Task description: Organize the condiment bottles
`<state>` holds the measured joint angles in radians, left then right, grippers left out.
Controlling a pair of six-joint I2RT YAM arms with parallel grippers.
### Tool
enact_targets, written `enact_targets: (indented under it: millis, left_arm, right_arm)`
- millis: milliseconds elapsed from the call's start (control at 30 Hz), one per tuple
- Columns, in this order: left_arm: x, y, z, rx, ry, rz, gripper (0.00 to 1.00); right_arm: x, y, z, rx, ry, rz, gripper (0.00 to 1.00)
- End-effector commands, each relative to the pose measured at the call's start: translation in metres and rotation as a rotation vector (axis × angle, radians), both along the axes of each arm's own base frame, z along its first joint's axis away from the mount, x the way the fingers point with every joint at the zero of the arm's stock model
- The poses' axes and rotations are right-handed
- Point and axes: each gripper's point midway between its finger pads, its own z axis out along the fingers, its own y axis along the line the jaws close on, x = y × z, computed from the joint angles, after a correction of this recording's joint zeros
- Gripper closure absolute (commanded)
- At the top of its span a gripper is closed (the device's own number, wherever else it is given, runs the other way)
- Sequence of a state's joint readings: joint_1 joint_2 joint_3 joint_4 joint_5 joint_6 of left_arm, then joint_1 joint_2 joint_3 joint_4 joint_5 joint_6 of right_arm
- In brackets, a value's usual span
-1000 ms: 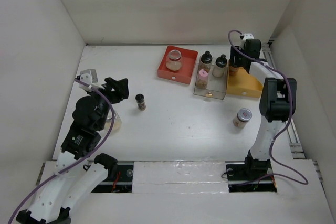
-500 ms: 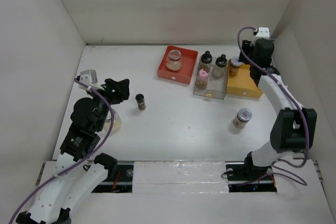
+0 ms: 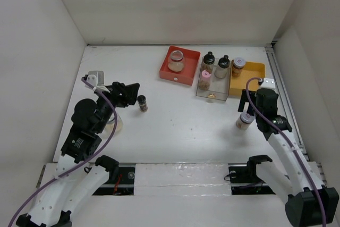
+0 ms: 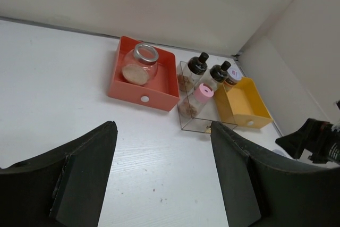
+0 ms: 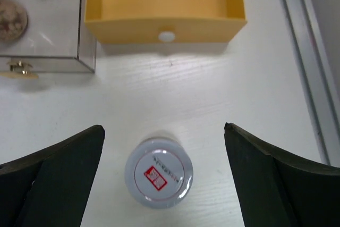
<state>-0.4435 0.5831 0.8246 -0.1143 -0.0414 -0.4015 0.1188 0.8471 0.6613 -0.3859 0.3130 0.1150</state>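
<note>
While the right gripper [image 5: 163,129] hangs with its jaws spread wide above a silver-lidded jar [image 5: 158,173], that jar stands upright on the white table [image 3: 186,126]. It is near the front wall of the yellow tray [image 5: 164,27] and touches neither finger. A red-and-white label shows on its lid.

At the back left corner of the yellow tray stands a pale-capped jar [image 3: 238,66] with brown contents. Just left of that tray, the clear tray [image 3: 219,90] carries three bottles. The left black-capped bottle [image 3: 209,61] and the right black-capped bottle [image 3: 223,65] are at the back, and a pink-capped bottle [image 3: 204,80] is in front. Further left, the red tray [image 4: 127,91] holds a squat glass jar [image 4: 140,65] with a silver rim and tan powder inside.

The left gripper [image 4: 162,131] is likewise spread open with nothing between its jaws, facing the trays from well back. From above, a small dark-capped jar [image 3: 142,102] stands on the table just beside its fingertips, not held. A rounded glass jar [image 3: 117,124] sits mostly hidden under the left arm.
</note>
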Motion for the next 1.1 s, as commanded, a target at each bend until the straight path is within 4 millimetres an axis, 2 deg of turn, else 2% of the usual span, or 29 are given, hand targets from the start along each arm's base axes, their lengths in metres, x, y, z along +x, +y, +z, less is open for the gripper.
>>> enact_targets:
  millis: [0,100,133,233,300,400,433,500,533,667,733,867,900,967,1000,1033,1067]
  left_arm:
    - [-0.008,-0.001,0.030,-0.039,-0.093,-0.027,0.33]
    - [-0.011,0.000,0.033,-0.043,-0.103,-0.027,0.33]
    - [-0.010,0.002,0.033,-0.043,-0.103,-0.017,0.33]
    - [-0.012,0.003,0.035,-0.048,-0.113,-0.016,0.33]
    - [-0.012,0.003,0.035,-0.048,-0.113,-0.016,0.33]
    - [-0.012,0.003,0.035,-0.048,-0.113,-0.016,0.33]
    - [-0.012,0.003,0.035,-0.048,-0.113,-0.016,0.33]
    - [-0.012,0.004,0.036,-0.048,-0.113,-0.007,0.33]
    - [-0.012,0.004,0.036,-0.048,-0.113,-0.007,0.33]
    - [-0.009,0.003,0.033,-0.044,-0.103,-0.007,0.33]
    - [-0.007,0.002,0.031,-0.040,-0.095,-0.007,0.33]
    - [-0.005,0.001,0.026,-0.031,-0.077,-0.007,0.33]
    - [-0.005,0.001,0.026,-0.031,-0.077,-0.007,0.33]
    - [-0.005,0.001,0.026,-0.031,-0.077,-0.007,0.33]
    - [-0.002,0.000,0.023,-0.027,-0.067,-0.007,0.33]
    - [-0.002,0.000,0.023,-0.027,-0.067,-0.007,0.33]
    - [0.001,0.000,0.020,-0.023,-0.057,0.002,0.34]
  right_arm:
    - [-0.027,0.006,-0.021,0.067,0.070,-0.021,0.00]
    - [-0.031,0.016,-0.028,0.114,0.091,0.015,0.00]
    - [-0.033,0.018,-0.036,0.123,0.117,0.015,0.00]
    - [-0.028,0.020,-0.045,0.127,0.138,0.021,0.00]
    - [-0.017,0.023,-0.044,0.119,0.128,0.040,0.00]
    - [-0.014,0.021,-0.059,0.112,0.193,0.038,0.00]
    - [-0.011,0.022,-0.056,0.113,0.178,0.039,0.04]
    - [-0.012,0.024,-0.065,0.128,0.191,0.039,0.14]
    - [-0.015,0.024,-0.070,0.127,0.201,0.038,0.16]
    - [-0.016,0.018,-0.059,0.118,0.159,0.010,0.37]
    - [-0.015,0.015,-0.041,0.114,0.096,-0.001,0.40]
    - [0.010,0.012,0.032,0.078,-0.099,0.023,0.42]
    - [0.023,0.011,0.069,0.066,-0.183,0.021,0.42]
    - [0.048,0.003,0.094,0.016,-0.223,0.015,0.42]
    - [0.061,-0.001,0.124,0.007,-0.281,0.008,0.42]
    - [0.081,-0.004,0.117,-0.016,-0.248,0.013,0.42]
    - [0.095,-0.013,0.125,-0.012,-0.271,-0.005,0.42]
